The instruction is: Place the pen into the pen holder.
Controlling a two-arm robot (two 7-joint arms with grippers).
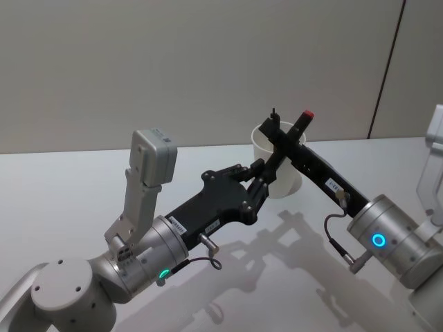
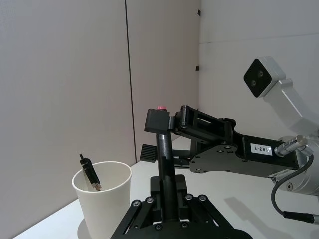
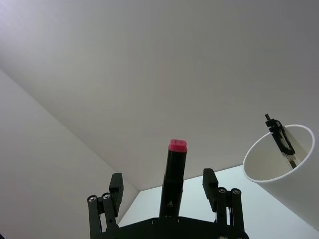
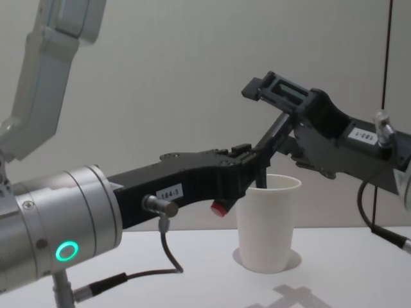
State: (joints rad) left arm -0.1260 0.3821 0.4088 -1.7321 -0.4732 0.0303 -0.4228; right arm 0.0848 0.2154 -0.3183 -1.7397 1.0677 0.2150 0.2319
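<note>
Pen (image 2: 165, 149) clamped by left gripper (image 2: 164, 199) fingers; right gripper (image 3: 164, 186) spread.

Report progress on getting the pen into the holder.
Done: the pen is off the table, clamped in the left gripper beside the pen holder. In hand: the right gripper brackets the pen's upper end with its fingers open, likely a handover. Left: the pen still has to go into the holder, where a small black item already leans.
</note>
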